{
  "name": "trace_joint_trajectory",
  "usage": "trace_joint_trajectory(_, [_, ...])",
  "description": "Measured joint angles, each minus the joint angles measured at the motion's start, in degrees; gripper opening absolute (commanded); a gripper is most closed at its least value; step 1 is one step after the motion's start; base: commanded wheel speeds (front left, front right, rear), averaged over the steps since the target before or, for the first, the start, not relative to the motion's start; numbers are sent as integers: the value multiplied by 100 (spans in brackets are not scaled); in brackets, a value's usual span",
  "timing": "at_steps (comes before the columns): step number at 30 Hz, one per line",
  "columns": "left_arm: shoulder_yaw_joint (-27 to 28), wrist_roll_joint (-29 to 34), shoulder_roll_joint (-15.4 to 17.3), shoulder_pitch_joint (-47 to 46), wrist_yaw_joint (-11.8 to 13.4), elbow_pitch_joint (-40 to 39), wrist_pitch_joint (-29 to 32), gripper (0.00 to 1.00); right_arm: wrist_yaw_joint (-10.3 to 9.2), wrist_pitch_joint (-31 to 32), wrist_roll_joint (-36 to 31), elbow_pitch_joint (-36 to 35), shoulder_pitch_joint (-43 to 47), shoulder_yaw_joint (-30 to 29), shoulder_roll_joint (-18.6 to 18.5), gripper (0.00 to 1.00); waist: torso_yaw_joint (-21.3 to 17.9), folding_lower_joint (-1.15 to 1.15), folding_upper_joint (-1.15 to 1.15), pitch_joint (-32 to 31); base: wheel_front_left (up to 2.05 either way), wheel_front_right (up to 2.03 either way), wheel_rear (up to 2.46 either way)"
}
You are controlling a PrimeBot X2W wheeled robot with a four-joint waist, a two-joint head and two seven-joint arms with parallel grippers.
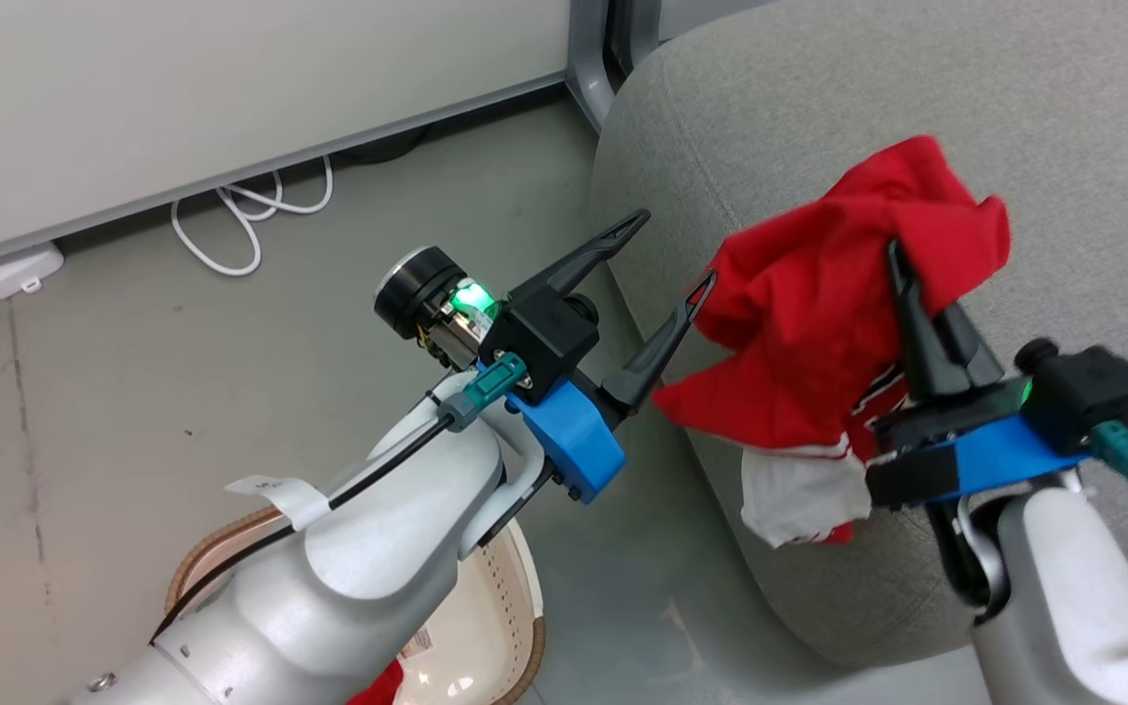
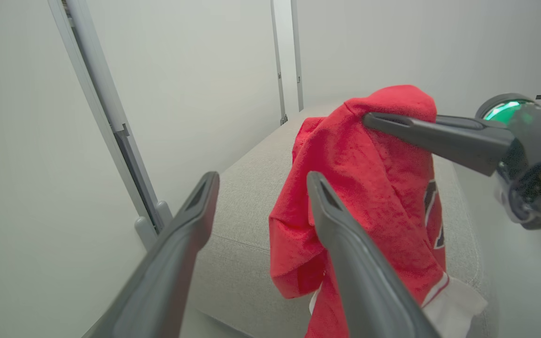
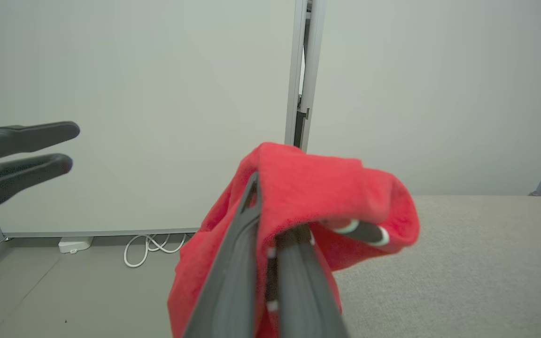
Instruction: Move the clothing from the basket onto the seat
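Clothing [image 1: 819, 313] pinched in right gripper [image 1: 899, 257]; left gripper [image 1: 677, 247] spread.

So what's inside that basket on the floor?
The basket shows a scrap of red clothing and a sticker; the left arm hides the rest.

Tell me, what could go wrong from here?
1. The red jersey hangs from the right gripper at the seat edge; released here, it might slip onto the floor.
2. The open left gripper is very close to the cloth and could snag it.
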Motion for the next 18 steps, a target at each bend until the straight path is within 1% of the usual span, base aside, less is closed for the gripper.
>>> trace_joint_trajectory(5, [24, 69, 63, -157, 56, -123, 0, 100, 0, 0, 0, -223, -517, -261, -74, 0, 43, 0, 0, 234, 0, 0, 0])
trace_joint_trajectory(9, [26, 230, 104, -385, 124, -310, -2, 100, 0, 0, 0, -448, -1187, -628, -272, 0, 87, 0, 0, 589, 0, 0, 0])
trace_joint_trajectory(12, [-5, 387, 171, -598, 153, -448, -1, 100, 0, 0, -1, -659, -1747, -1046, -457, 0, 131, 0, 0, 944, 0, 0, 0])
trace_joint_trajectory(15, [-22, 534, 249, -834, 171, -588, 37, 100, 0, -1, -9, -839, -2262, -1508, -753, 0, 189, 1, 0, 1345, 0, 0, 0])
trace_joint_trajectory(18, [-30, 665, 309, -1074, 183, -733, 89, 100, 0, -1, 3, -983, -2783, -2098, -1058, 0, 254, 1, 0, 1775, 0, 0, 0])
